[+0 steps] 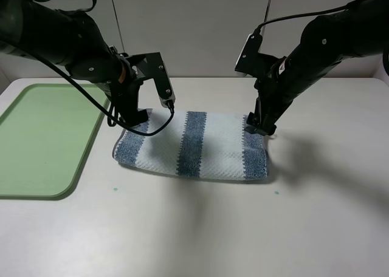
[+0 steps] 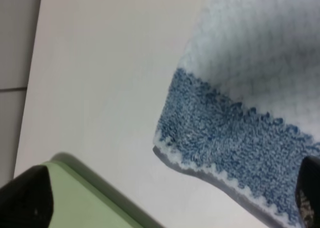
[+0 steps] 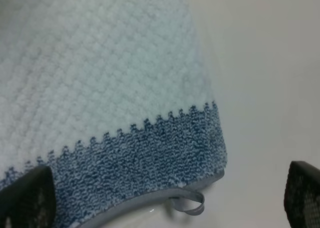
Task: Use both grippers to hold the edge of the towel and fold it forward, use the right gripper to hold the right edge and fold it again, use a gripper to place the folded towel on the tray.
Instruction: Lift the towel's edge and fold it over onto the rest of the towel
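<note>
The towel (image 1: 194, 146) lay doubled on the table (image 1: 182, 228), at 3 o'clock from the tray (image 1: 36, 137); the forward fold looked done. The left claw (image 1: 135, 118) and right claw (image 1: 260, 126) hung open at its far corners. Next the right claw needed to pinch the right edge (image 1: 266, 158) and fold it toward 9 o'clock.

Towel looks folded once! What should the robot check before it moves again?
1. Towel doubled over, lying flat on the table: ok.
2. Left gripper open, holding nothing: ok.
3. Right gripper open, at the towel's right end: ok.
4. Right edge's grey hem in sight for grabbing: ok.
5. Right fingertips touching the cloth: no.
6. Tray has room in its visible part: ok.
</note>
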